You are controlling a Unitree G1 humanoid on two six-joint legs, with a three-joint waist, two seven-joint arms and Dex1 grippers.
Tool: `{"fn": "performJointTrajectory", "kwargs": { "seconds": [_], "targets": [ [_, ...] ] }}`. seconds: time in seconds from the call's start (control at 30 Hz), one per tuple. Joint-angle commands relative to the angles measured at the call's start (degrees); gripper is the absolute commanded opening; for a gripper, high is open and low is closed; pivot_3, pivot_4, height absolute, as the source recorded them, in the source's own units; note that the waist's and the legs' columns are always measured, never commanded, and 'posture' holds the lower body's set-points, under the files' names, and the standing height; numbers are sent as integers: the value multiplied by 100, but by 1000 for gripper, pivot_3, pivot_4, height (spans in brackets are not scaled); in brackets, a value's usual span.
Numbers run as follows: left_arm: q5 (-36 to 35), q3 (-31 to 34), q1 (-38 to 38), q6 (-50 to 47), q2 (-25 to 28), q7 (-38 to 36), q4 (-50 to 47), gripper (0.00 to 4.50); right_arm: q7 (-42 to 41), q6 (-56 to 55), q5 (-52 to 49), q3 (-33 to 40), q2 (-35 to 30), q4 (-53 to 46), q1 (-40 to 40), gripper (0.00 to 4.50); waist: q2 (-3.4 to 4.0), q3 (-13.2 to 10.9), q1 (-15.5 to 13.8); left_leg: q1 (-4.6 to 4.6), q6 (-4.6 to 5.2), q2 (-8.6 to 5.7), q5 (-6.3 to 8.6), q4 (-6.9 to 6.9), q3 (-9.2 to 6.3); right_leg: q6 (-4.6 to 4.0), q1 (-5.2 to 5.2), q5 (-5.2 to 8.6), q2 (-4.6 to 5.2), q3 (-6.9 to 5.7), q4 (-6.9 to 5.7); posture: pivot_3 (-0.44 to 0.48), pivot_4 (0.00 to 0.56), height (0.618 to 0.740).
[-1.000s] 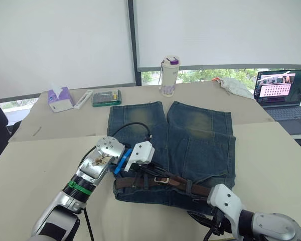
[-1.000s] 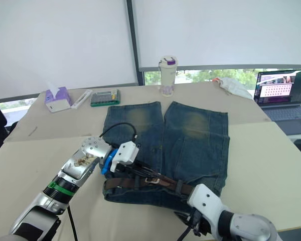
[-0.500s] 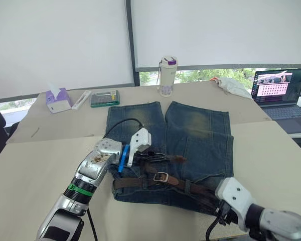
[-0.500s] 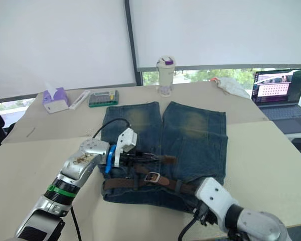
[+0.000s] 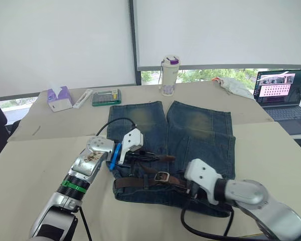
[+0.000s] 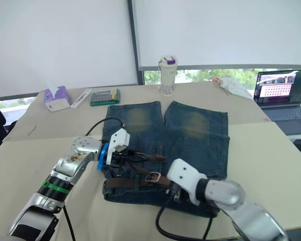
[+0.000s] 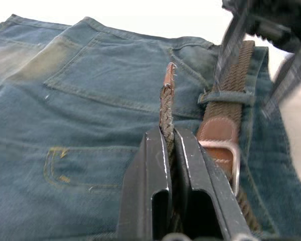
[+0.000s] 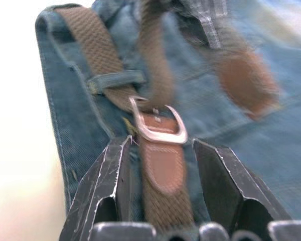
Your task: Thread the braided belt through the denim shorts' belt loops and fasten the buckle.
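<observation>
Braided belt [image 7: 165, 108] end is pinched by the left gripper [image 7: 171, 145], lifted clear so the open right gripper [image 8: 160, 150] can straddle the buckle [image 8: 158, 125].

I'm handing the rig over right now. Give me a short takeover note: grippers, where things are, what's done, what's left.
Left gripper: shut on the belt just behind its leather tip, holding the tip above the shorts.
Right gripper: open, fingers either side of the strap just behind the buckle, not gripping.
Shorts lie flat on the table; the belt runs along the waistband, passing under at least one belt loop.
Done: the strap is through the loops that can be seen.
Left: pull the strap snug through the buckle and fasten it.
</observation>
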State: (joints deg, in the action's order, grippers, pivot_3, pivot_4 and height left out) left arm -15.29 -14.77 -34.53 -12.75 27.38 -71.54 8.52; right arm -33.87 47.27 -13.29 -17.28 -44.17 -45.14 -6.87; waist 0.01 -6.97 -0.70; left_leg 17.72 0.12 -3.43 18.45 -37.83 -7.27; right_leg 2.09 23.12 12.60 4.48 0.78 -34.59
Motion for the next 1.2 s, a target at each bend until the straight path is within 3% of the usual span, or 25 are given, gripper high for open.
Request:
{"fn": "performJointTrajectory", "kwargs": {
  "seconds": [0.03,0.23,0.33,0.47,0.73,0.93,1.2],
  "targets": [
    [77,66,-11,103,-55,202,-254,0,-80,-333,415,-302,-103,557,-134,2201,0,0,-1,1,-1,-4,-1,-1,0,0,0,0,2,1,2,0,150,740],
    [134,37,101,132,23,218,-415,0,48,-372,611,-208,-1,769,-74,2201,1,1,21,2,-1,4,0,0,0,0,5,0,-2,5,-6,0,150,740],
    [184,69,114,253,146,106,-399,0,100,-307,629,-151,111,743,-124,1426,0,1,21,1,1,2,1,0,0,0,5,0,-2,5,-10,0,150,740],
    [609,-81,82,1140,429,-128,-49,0,23,-307,592,-63,126,702,-147,75,1,1,28,-1,1,3,0,0,0,0,6,0,-2,6,-12,0,150,740],
    [1171,-362,9,2759,708,-517,519,0,-21,-202,310,254,329,621,-112,25,0,1,20,1,4,3,2,1,-1,0,7,-1,-2,5,-10,0,150,740],
    [1216,-530,-217,3272,630,-783,833,0,-19,-82,242,304,355,548,-192,25,0,1,14,3,17,1,9,0,-1,0,7,-1,-2,4,-11,0,150,740],
    [1327,-751,-491,3215,-60,-518,864,0,3,-15,243,81,495,427,-249,25,0,1,25,4,19,-7,10,-1,-1,0,7,-1,-2,3,-14,0,150,740]
  ]
}}
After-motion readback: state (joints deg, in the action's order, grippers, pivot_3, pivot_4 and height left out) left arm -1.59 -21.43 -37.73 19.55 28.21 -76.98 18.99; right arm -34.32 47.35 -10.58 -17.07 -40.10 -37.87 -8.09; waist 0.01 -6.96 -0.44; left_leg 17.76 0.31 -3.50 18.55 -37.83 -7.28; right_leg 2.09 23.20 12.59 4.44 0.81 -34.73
